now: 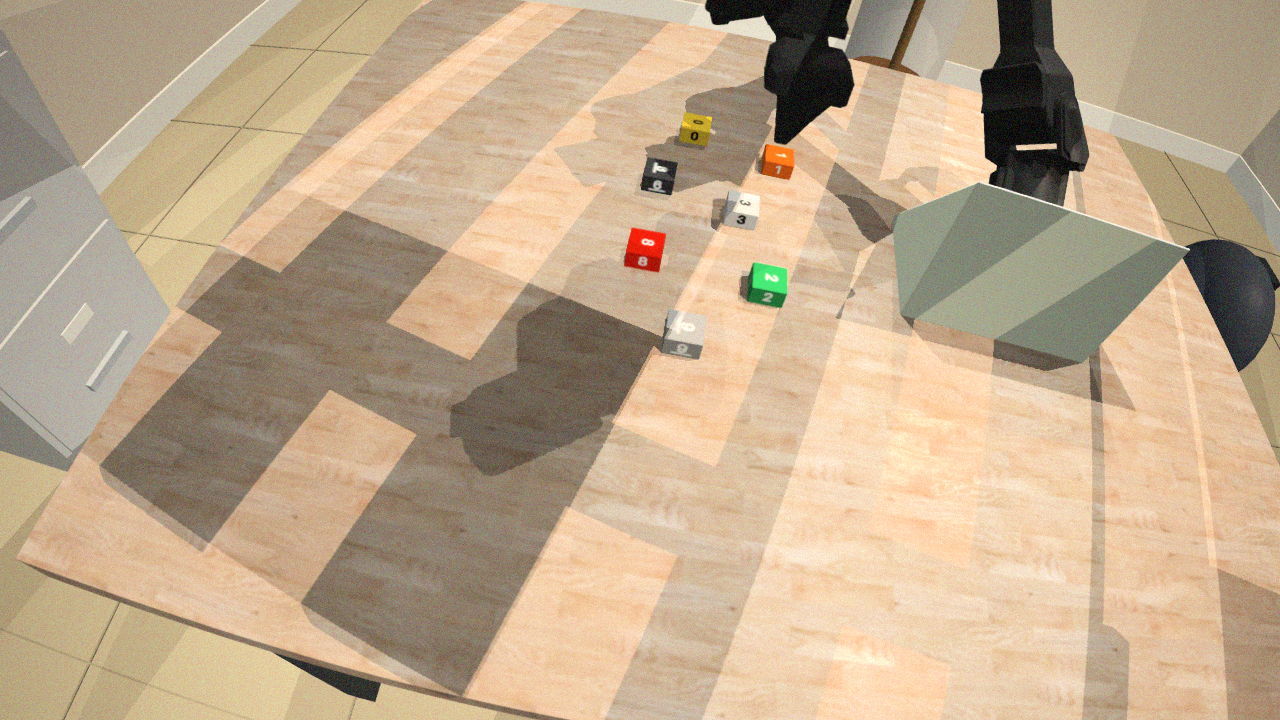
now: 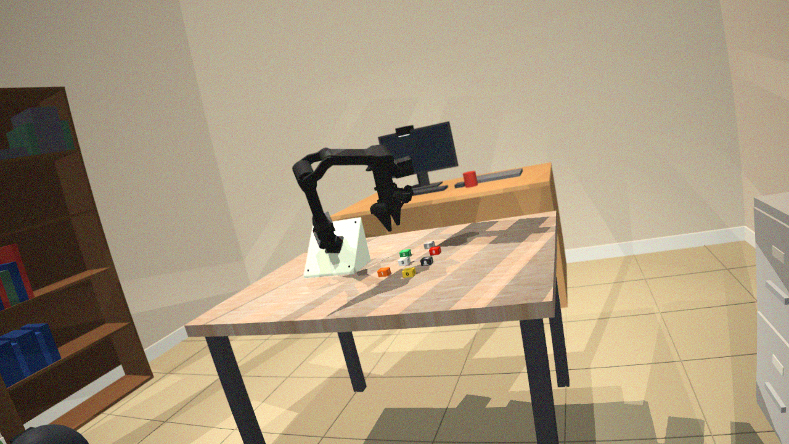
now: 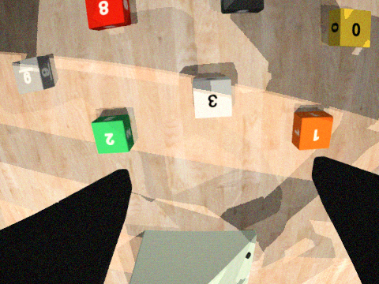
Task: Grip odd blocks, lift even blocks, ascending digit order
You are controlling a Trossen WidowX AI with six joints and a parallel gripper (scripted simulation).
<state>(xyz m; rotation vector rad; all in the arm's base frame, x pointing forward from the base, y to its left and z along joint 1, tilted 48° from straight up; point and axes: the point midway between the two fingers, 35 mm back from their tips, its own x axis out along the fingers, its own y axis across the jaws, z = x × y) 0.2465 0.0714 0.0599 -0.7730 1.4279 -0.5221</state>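
Seven small digit blocks lie on the wooden table (image 1: 895,537) (image 2: 485,287). They are yellow 0 (image 1: 695,130) (image 2: 408,272) (image 3: 350,28), orange 1 (image 1: 777,162) (image 2: 383,271) (image 3: 312,131), green 2 (image 1: 768,284) (image 2: 405,253) (image 3: 112,134), white 3 (image 1: 742,209) (image 2: 404,261) (image 3: 212,97), black 6 (image 1: 658,176) (image 2: 426,261), red 8 (image 1: 644,248) (image 2: 434,250) (image 3: 106,6) and grey 9 (image 1: 684,334) (image 2: 429,244) (image 3: 35,72). My gripper (image 1: 785,134) (image 2: 388,223) (image 3: 221,173) is open and empty. It hangs high above the table, on the arm's side of the blocks, touching none.
The arm's pale green wedge-shaped base (image 1: 1011,268) (image 2: 352,248) (image 3: 185,268) stands right of the blocks. A grey filing cabinet (image 1: 53,295) (image 2: 772,275) is beside the table. A desk (image 2: 496,193) with a monitor stands behind it, and a bookshelf (image 2: 44,248) at the left.
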